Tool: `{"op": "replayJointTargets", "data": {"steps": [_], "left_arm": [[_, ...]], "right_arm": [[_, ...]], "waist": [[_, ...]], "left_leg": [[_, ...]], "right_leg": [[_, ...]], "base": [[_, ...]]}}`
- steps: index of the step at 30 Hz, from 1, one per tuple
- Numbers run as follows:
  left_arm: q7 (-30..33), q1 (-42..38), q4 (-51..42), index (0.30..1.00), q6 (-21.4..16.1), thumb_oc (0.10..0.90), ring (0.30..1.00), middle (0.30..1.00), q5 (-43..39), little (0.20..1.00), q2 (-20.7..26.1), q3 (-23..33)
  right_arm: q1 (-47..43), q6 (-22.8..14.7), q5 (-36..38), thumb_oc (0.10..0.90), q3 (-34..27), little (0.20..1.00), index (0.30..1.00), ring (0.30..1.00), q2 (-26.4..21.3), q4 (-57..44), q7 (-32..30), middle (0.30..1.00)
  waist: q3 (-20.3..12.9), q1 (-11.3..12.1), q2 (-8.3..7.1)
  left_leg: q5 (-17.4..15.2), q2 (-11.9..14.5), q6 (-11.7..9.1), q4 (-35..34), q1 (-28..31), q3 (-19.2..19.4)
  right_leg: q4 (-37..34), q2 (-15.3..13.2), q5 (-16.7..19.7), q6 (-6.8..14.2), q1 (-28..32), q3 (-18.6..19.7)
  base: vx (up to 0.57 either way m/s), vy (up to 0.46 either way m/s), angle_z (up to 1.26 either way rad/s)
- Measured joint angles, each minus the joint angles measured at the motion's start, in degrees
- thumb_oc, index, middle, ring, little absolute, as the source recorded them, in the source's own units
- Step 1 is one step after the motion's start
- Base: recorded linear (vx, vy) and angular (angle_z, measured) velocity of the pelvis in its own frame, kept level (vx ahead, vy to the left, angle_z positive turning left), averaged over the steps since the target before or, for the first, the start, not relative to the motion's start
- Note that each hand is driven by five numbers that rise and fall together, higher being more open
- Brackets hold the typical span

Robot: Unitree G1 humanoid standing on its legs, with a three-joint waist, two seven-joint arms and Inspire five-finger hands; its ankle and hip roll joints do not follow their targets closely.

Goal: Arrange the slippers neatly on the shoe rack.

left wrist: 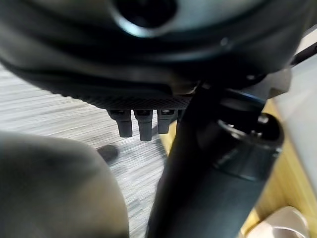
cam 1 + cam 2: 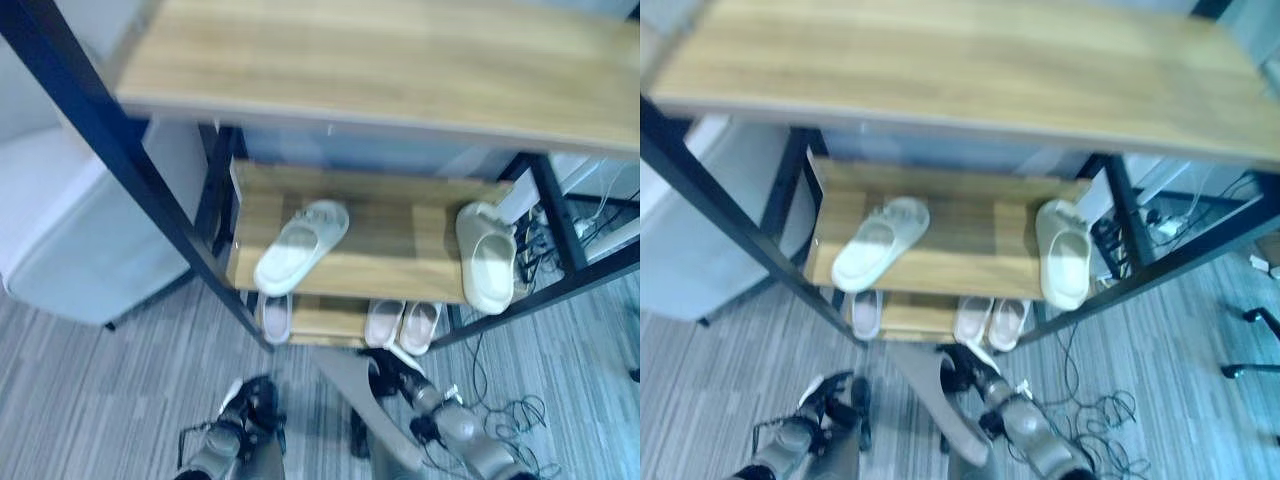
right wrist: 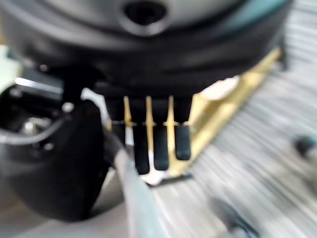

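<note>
While both of your hands hang low before the shoe rack [image 2: 400, 75], holding nothing, the left hand [image 2: 250, 410] and right hand [image 2: 410, 385] show straight, relaxed fingers. One white slipper [image 2: 300, 245] lies askew at the middle shelf's left edge, another [image 2: 487, 255] at its right edge. Pinkish slippers [image 2: 400, 322] sit on the bottom shelf.

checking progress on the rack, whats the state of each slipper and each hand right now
left slipper: middle shelf, lying askew
right slipper: middle shelf, near the right edge
pink slippers: bottom shelf, side by side
single slipper: bottom shelf, alone
left hand: low, holding nothing
right hand: fingers straight, holding nothing
</note>
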Motion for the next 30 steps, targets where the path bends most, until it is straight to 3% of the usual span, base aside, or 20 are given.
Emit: {"op": "replayJointTargets", "data": {"steps": [3,5,7,12,16,21,23,26,28,30], "left_arm": [[1.8,-1.9,-1.7,0.9,-1.4,0.8,0.9,0.9,-0.1,0.9,0.5,0.5],[2.2,-0.5,-5.3,0.9,-1.8,0.8,0.9,0.9,-3.9,0.9,0.6,2.9],[2.3,1.2,-11.0,0.9,-2.8,0.8,0.9,0.9,-10.5,0.9,2.9,4.9],[4.0,0.2,-17.0,0.9,-3.7,0.8,0.9,0.9,-16.4,0.9,6.0,8.5],[7.3,-0.7,-15.0,0.9,-5.4,0.8,0.9,0.9,-20.8,0.9,5.6,12.4],[10.7,-3.0,-12.8,0.9,-7.4,0.8,0.9,0.9,-24.8,0.9,5.4,16.5],[12.4,-3.5,-7.1,0.9,-7.3,0.8,0.9,0.9,-25.0,0.9,5.5,16.2],[15.3,-3.2,-1.5,0.9,-6.4,0.8,0.9,0.9,-28.0,0.9,4.6,15.7],[16.1,-3.5,0.6,0.9,-6.1,0.8,0.9,0.9,-29.8,0.9,3.4,15.4],[17.5,-3.5,0.6,0.9,-6.0,0.8,0.9,0.9,-32.1,0.9,2.6,15.4]], "right_arm": [[-2.9,-0.5,0.0,0.4,-0.5,0.3,0.3,0.3,1.2,-1.5,-2.2,0.3],[-4.3,-0.6,-1.6,0.4,0.2,0.3,0.3,0.3,0.4,-3.1,-2.7,0.3],[-8.9,-0.6,-4.5,0.4,0.0,0.3,0.3,0.3,0.2,-5.3,-5.2,0.3],[-19.9,-0.3,-13.4,0.4,-2.3,0.3,0.3,0.3,-0.4,-6.4,-10.6,0.3],[-25.4,0.8,-24.7,0.4,-4.3,0.3,0.3,0.3,-4.1,-8.9,-16.0,0.3],[-35.1,4.5,-29.0,0.4,-5.8,0.3,0.3,0.3,-6.9,-8.4,-18.6,0.3],[-39.0,5.2,-30.1,0.4,-3.9,0.3,0.3,0.3,-7.4,-7.8,-19.0,0.3],[-44.9,6.1,-32.6,0.4,0.4,0.3,0.3,0.3,-8.6,-4.6,-21.1,0.3],[-46.3,6.6,-33.4,0.4,2.5,0.3,0.3,0.3,-8.2,-1.7,-22.4,0.3],[-47.8,8.0,-33.5,0.4,4.1,0.3,0.3,0.3,-7.1,0.5,-22.4,0.3]], "waist": [[1.4,0.0,-1.15],[1.1,0.4,-1.36],[1.0,0.3,-1.53],[0.9,0.9,-1.32],[-1.3,1.5,-0.52],[-2.2,1.7,-0.06],[-2.4,1.7,0.2],[-2.6,1.5,0.57],[-2.1,1.7,0.74],[0.9,1.8,0.97]], "left_leg": [[-0.3,-0.3,-0.4,4.1,-5.5,-0.1],[-4.9,0.3,1.2,13.8,-9.7,0.3],[-9.3,0.5,0.7,24.1,-18.4,-0.8],[-13.0,1.1,1.2,38.1,-33.6,-2.0],[-17.6,2.0,0.5,51.2,-44.3,-5.0],[-22.7,1.6,0.8,67.0,-55.6,-8.5],[-26.5,1.8,0.7,75.4,-59.2,-10.4],[-29.3,1.3,0.6,84.9,-64.9,-12.8],[-29.7,0.7,0.0,87.6,-66.0,-13.1],[-30.5,0.4,-0.7,90.3,-65.2,-13.3]], "right_leg": [[6.5,-1.5,-2.6,-0.7,-6.2,0.4],[12.2,-1.7,-4.7,-1.1,-10.5,0.9],[22.7,-1.2,-8.7,-0.5,-19.1,2.4],[37.6,-1.1,-12.9,-1.6,-34.7,4.4],[49.4,-0.1,-17.3,-2.3,-44.4,4.2],[65.1,0.8,-22.2,-2.8,-55.1,5.0],[73.1,0.8,-25.7,-3.6,-58.8,5.4],[82.5,1.5,-28.3,-3.4,-64.3,6.4],[85.7,1.6,-28.9,-2.8,-65.6,7.3],[88.8,1.7,-30.2,-2.4,-65.2,8.5]], "base": [[-0.08,-0.028,0.13],[-0.04,-0.013,-0.02],[-0.16,-0.011,-0.07],[-0.08,-0.014,-0.06],[-0.02,0.003,-0.11],[0.05,0.019,-0.11],[0.07,0.062,-0.24],[0.06,0.043,-0.14],[0.04,0.017,0.02],[0.01,0.006,0.02]]}}
